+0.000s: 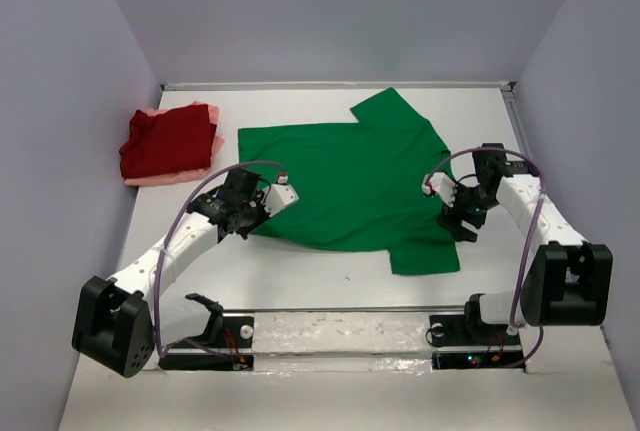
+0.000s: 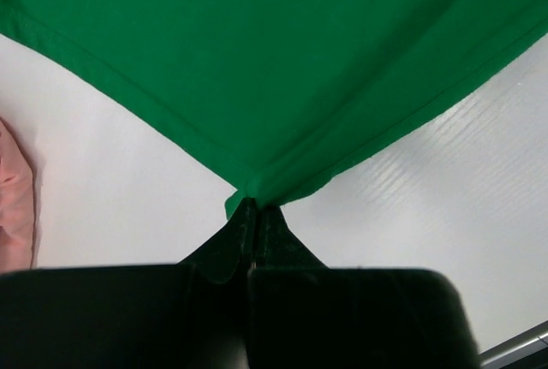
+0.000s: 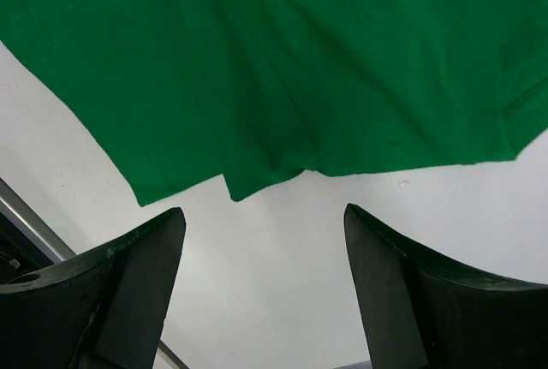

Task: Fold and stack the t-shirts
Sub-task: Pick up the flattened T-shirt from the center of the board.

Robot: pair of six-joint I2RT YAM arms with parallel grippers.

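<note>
Bright, even light; soft shadows; sharp pictures.

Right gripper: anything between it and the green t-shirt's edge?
Only bare table. The right wrist view shows the right gripper open, its fingers short of the green t-shirt hem, with nothing else in the gap.

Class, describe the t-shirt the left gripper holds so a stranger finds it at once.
On the white table, look to the middle. The bright green t-shirt lies there, one corner pinched in the left gripper. Unlike the dark red t-shirt and pale pink t-shirt piled far left, it lies spread out.
</note>
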